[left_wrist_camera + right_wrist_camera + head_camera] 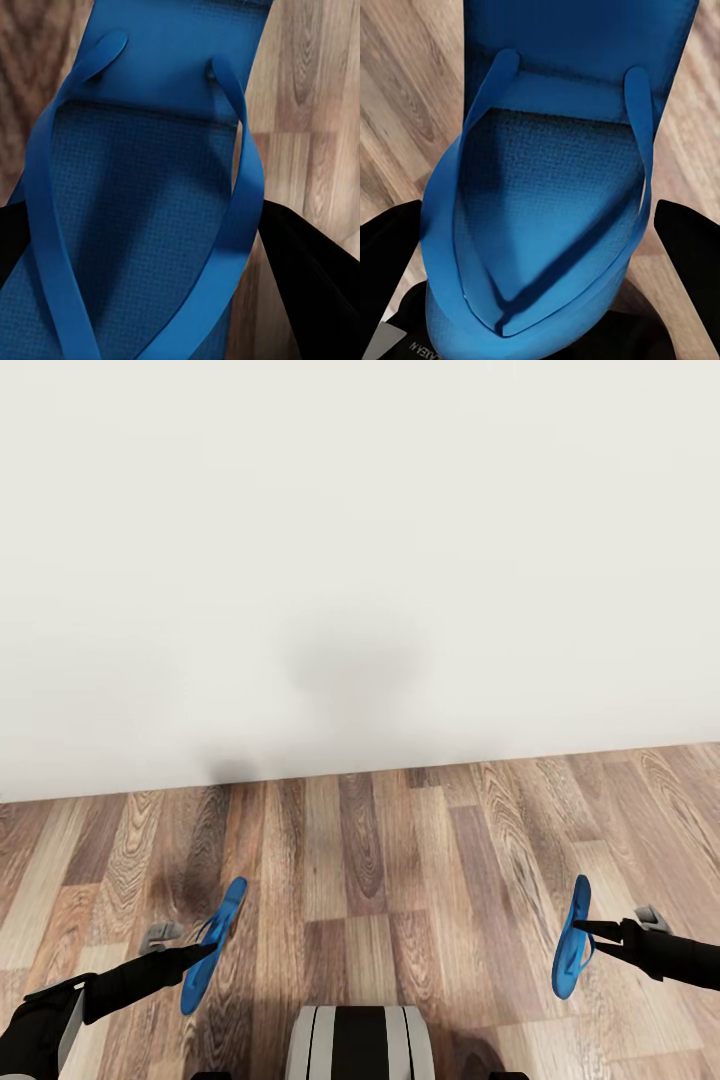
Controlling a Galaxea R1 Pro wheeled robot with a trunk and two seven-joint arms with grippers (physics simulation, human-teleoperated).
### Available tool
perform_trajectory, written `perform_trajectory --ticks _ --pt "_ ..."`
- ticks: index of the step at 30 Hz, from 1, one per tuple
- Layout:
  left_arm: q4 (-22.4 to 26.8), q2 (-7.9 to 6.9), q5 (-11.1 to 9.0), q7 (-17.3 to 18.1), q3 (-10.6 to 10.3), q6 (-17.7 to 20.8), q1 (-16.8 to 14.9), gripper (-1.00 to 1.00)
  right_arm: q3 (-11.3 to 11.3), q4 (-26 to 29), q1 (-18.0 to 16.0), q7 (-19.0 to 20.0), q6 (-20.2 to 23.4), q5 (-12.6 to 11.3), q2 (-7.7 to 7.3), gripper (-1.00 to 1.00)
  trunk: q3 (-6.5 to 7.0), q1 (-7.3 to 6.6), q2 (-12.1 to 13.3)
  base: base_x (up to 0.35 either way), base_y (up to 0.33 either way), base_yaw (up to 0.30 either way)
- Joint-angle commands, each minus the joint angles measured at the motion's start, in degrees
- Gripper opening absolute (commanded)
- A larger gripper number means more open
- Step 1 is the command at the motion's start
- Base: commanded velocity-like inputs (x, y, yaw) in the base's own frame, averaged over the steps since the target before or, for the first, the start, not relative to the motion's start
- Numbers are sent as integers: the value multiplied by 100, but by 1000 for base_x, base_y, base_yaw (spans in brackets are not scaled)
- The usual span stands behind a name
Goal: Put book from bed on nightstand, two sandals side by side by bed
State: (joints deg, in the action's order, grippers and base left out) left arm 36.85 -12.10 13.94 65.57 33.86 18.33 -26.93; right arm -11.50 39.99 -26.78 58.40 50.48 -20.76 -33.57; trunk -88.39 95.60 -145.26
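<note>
While facing the white wall (360, 560), each black gripper — left (205, 950), right (585, 932) — pinches one bright blue thong-strapped flip-flop — left (213, 945), right (572, 950) — above the wood plank floor (400, 860).

Ahead: white wall (360, 560), blank and unbroken across the head view; it closes off all forward passage.
Floor: wood plank floor (400, 880), bare between wall base and the robot's trunk (360, 1045).
Left gripper (205, 952): clamped on a blue sandal (213, 945) held on edge above the planks; sole fills the space between its fingers (315, 292).
Right gripper (588, 938): likewise clamped on the other sandal (572, 950), sole between both fingers (690, 262).
Gap between the arms: wide, only bare planks.
Outward of each sandal: bare floor to the frame edges.
</note>
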Motion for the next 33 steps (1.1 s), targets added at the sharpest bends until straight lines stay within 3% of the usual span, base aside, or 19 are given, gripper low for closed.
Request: perform_trajectory --ticks 1,3,33 --pt "7 6 48 44 34 48 -6 -100 -8 -1 -2 19 23 2 -3 -100 -3 -1 -1 0 0 0" --pt "7 6 48 44 34 48 -6 -100 -12 0 -2 18 23 2 -8 -100 -3 -1 -1 0 0 0" --pt "-204 19 48 33 33 48 -6 -100 11 0 -2 -11 22 21 9 -100 661 -78 39 0 0 0"
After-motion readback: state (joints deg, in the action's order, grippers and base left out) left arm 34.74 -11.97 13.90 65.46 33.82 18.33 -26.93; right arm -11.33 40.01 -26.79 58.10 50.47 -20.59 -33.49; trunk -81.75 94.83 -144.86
